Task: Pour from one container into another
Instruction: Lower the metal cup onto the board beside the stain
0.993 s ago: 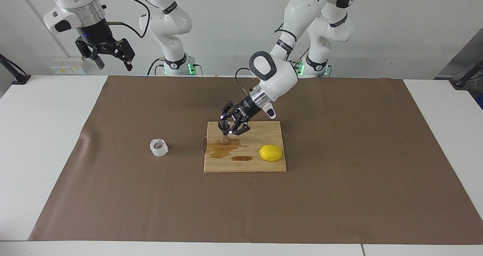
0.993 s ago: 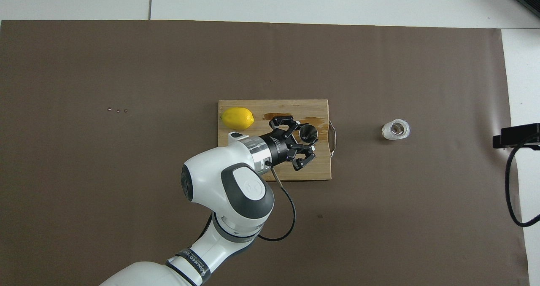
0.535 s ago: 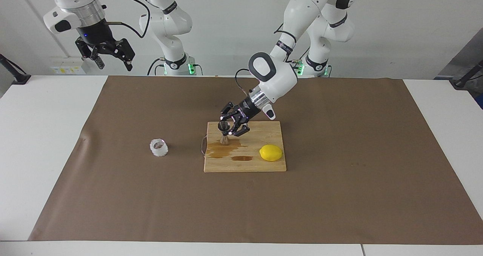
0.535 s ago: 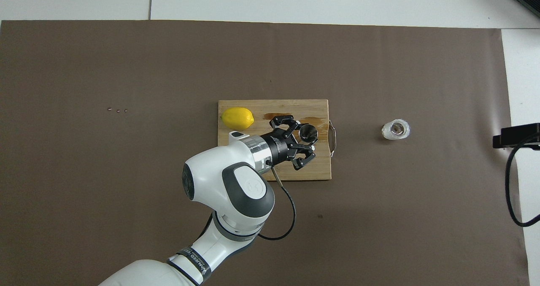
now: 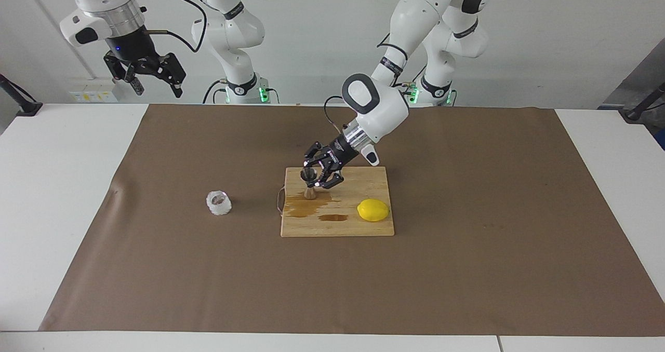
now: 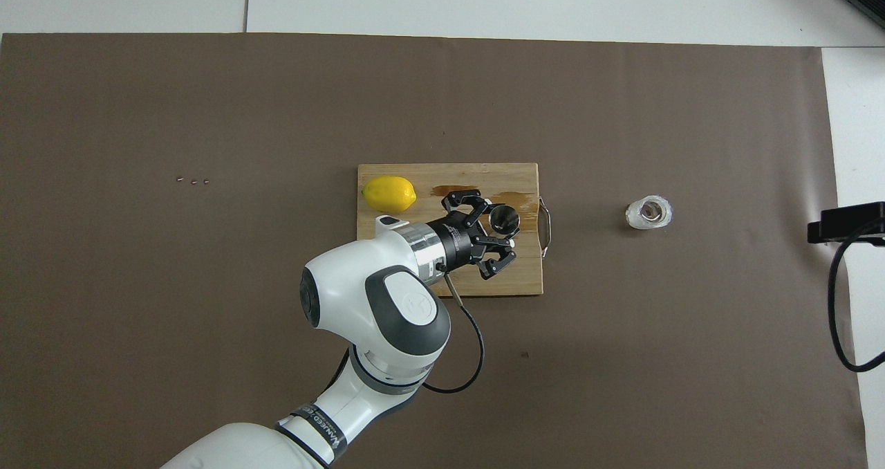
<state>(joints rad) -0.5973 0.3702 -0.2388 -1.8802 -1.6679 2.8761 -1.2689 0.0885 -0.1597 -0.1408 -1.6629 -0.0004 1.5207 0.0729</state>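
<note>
Fingers (image 5: 332,178) of the left gripper (image 5: 318,174) half closed, gripping the steel jigger (image 5: 308,181) at its upper cone. Jigger upright on the wooden cutting board (image 5: 363,226), toward that board's handle end, with brown spilled liquid (image 5: 306,207) on the board at its foot. Lemon (image 5: 373,210) also on the board, at its left-arm end. Faceted glass cup (image 5: 218,202) off the board, on the brown paper (image 5: 467,269) covering the tabletop, well apart from the board toward the right arm's end. Right gripper (image 5: 156,77) waiting high above the tabletop edge, well apart from the board, fingers parted and empty.

Judged by looks: jigger light, rigid, smooth, easy to tip; best taken at the narrow waist. Cup stiff, breakable, bumpy walls offering grip; best taken across its side walls, kept level. Wet board likely slippery.
</note>
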